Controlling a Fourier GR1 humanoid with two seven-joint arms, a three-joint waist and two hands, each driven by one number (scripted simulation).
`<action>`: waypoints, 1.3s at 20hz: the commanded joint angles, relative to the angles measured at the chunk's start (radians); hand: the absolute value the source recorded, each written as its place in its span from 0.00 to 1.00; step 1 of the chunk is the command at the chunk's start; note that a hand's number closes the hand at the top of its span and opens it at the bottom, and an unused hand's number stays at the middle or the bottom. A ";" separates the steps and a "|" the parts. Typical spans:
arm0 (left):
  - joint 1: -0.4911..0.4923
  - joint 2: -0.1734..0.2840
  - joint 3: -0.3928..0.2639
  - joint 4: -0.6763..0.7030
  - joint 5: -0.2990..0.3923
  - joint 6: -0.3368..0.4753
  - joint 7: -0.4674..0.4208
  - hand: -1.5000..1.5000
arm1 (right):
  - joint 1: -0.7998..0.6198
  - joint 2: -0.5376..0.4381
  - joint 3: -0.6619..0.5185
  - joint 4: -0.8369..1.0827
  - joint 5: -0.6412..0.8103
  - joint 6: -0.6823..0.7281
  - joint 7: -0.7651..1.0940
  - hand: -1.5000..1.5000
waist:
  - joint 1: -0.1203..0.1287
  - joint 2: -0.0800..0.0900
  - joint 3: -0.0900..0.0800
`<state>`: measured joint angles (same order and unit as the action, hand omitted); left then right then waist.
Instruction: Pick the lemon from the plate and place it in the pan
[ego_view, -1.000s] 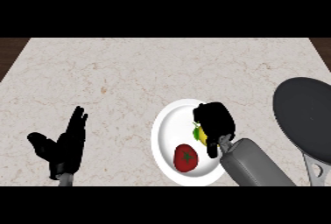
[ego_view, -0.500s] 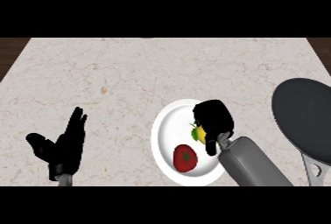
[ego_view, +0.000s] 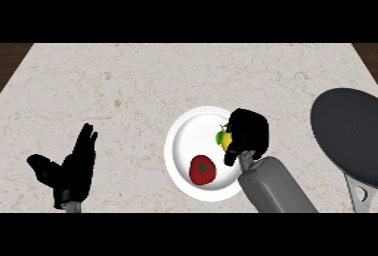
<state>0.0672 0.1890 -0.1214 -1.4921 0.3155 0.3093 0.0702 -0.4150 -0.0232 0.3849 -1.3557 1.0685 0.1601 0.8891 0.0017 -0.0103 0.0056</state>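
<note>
Starting nearest you, your left hand (ego_view: 70, 170) rests open on the worktop's (ego_view: 148, 80) left; your right hand (ego_view: 247, 132) curls over the lemon (ego_view: 222, 139) on the plate (ego_view: 184, 145); the pan (ego_view: 347, 135) lies right, so carry it rightward.

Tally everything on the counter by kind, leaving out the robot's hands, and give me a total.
Plates: 1, the white plate
Pans: 1, the dark pan
Lemons: 1, the lemon, partly hidden under the right hand
Tomatoes: 1, the red tomato
Total: 4
</note>
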 joint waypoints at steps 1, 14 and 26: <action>0.002 -0.025 -0.015 0.068 -0.009 -0.003 0.005 0.50 | -0.056 0.022 0.018 -0.034 0.111 -0.072 0.118 1.00 | -0.002 0.010 -0.006; -0.009 -0.030 -0.004 0.041 -0.013 0.006 0.045 0.50 | -0.092 0.023 -0.014 -0.384 0.441 -0.035 0.324 1.00 | -0.012 0.007 -0.006; -0.009 -0.027 0.034 0.071 0.005 -0.049 0.021 0.50 | -0.051 -0.156 -0.418 -0.298 0.265 -0.244 0.008 1.00 | -0.001 0.015 -0.005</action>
<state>0.0676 0.1714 -0.0945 -1.4817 0.3030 0.2742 0.0591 -0.4802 -0.1055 0.0827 -1.7218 1.3857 0.0221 0.9737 -0.0004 -0.0055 0.0097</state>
